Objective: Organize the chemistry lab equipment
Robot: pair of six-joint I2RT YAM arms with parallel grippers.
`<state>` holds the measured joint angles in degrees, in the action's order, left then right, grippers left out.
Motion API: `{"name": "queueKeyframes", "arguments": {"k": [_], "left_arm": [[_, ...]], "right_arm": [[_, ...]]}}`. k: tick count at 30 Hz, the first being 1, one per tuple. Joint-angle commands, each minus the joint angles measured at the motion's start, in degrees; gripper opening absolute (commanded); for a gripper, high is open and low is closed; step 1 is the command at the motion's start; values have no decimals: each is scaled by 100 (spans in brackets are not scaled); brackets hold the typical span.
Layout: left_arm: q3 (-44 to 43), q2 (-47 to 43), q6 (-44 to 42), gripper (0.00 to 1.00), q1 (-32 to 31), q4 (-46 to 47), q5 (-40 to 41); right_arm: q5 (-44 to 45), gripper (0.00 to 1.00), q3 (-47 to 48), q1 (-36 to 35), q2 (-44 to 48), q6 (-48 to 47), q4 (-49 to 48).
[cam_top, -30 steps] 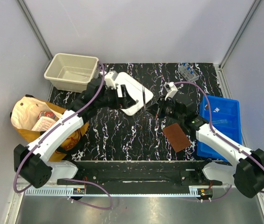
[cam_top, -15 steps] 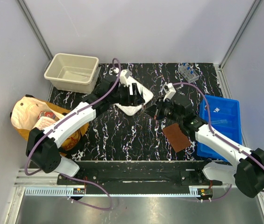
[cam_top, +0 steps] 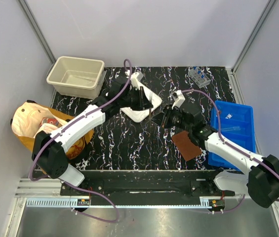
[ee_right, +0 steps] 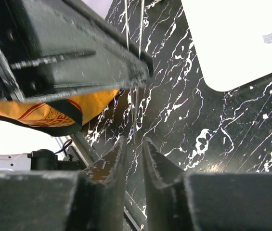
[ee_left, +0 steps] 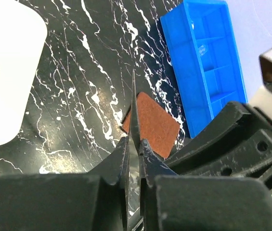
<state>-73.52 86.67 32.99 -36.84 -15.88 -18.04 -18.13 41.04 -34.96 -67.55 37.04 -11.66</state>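
Left wrist view: my left jaws are clamping shut on the thin rod (ee_left: 133, 103) — it is sticking out past my fingertips (ee_left: 120, 156), hanging above the black marbled counter (ee_left: 78, 106). The brown square pad (ee_left: 155, 126) is lying beyond it, the blue tray (ee_left: 208, 57) farther right and the white tray (ee_left: 3, 72) off to the left. In the right wrist view my right jaws are standing slightly apart around the same rod — a sliver of gap is showing on each side.

Left gripper (ee_left: 135, 143) now clamped on thin rod (ee_left: 133, 96), right gripper (ee_right: 135, 142) seemingly loosened
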Motion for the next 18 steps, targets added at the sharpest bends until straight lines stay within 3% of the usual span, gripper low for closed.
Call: {"name": "queueKeyframes", "arguments": {"k": [1,3,5,6,10,18], "left_arm": [[-531,183,-178,0,159,-292,231],[-768,218,-389,0,247,-625,554],[-1058,288,-626,0,466,-1073,854],[-1216,341,-688,0,632,-1232,942],[-1962,709,-838,0,1485,-1777,1056],[-3132,1456,-1172,0,2839,-1901,2454]], "right_arm": [[248,39,-210,-55,250,102,-574],[275,59,-263,-46,382,76,-539],[327,89,-306,-55,531,49,-469],[397,99,-376,-55,628,58,-434],[784,100,-772,-46,1120,102,-478],[1338,100,-825,-37,1657,-197,146]]}}
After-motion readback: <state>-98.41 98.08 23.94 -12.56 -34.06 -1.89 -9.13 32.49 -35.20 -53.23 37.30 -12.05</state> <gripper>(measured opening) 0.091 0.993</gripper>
